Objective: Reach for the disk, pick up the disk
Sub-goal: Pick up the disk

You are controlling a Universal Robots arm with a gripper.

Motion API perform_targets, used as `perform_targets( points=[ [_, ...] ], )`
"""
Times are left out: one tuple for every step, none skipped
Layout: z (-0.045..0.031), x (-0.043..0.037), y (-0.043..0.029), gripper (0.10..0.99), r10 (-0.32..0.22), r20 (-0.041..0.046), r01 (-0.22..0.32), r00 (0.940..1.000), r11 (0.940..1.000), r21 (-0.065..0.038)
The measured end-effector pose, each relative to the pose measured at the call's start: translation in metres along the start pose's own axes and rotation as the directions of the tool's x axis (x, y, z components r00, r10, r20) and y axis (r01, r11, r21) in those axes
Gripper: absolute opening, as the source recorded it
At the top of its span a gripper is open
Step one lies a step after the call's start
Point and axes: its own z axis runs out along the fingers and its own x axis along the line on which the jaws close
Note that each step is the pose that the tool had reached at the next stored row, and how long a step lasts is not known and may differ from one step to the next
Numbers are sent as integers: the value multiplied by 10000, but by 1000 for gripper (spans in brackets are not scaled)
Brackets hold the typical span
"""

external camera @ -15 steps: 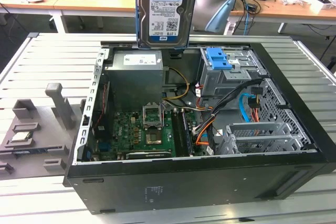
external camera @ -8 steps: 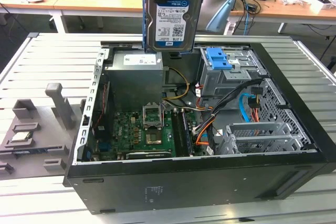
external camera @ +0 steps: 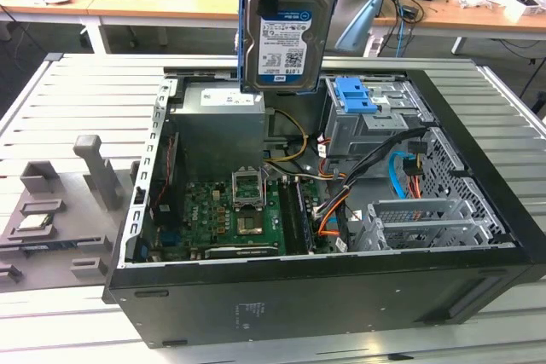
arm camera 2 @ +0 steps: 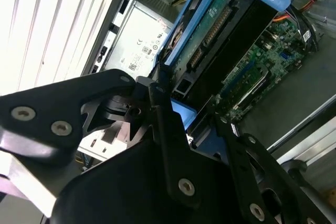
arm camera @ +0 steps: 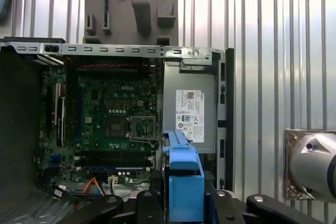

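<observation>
- clamps the disk between the fingers of the gripper, pinched at its upper end, so the labelled face hangs free below the grip.
- carries it upright, label toward the exterior camera, in the air over the far edge of the open computer case, just above the power supply.
- touches nothing of the case; meets only the fingers, which reads as the pick already made.
- looks down past the blue rail, in the first wrist view, onto the motherboard beside the power supply.
- shows the drive cage with its blue latch at the case's far corner on the exterior view's right, probably the place where such a drive seats.
- sets the case across the middle of the slatted table, side panel off for reach from above.
- puts a grey fixture tray by the table edge on the exterior view's left, a small square chip lying in one of its recesses.
</observation>
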Motion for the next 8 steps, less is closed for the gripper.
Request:
perform_targets(
  points=[
    [13, 0, -8, 369, 0, 0, 0, 10000, 10000, 0],
    [47, 1, -25, 369, 0, -1, 0, 10000, 10000, 0],
    [61, 2, -36, 369, 0, -2, 0, 10000, 10000, 0],
    [66, 2, -54, 369, 1, -11, -1, 10000, 10000, -1],
    [66, 3, -66, 369, 1, -14, -1, 10000, 10000, -1],
    [66, 3, -74, 369, 0, -17, 0, 10000, 10000, -1],
    [66, 3, -78, 369, 0, -17, 0, 10000, 10000, -2],
    [66, 3, -79, 369, 1, -17, -1, 10000, 10000, -1]
  ],
)
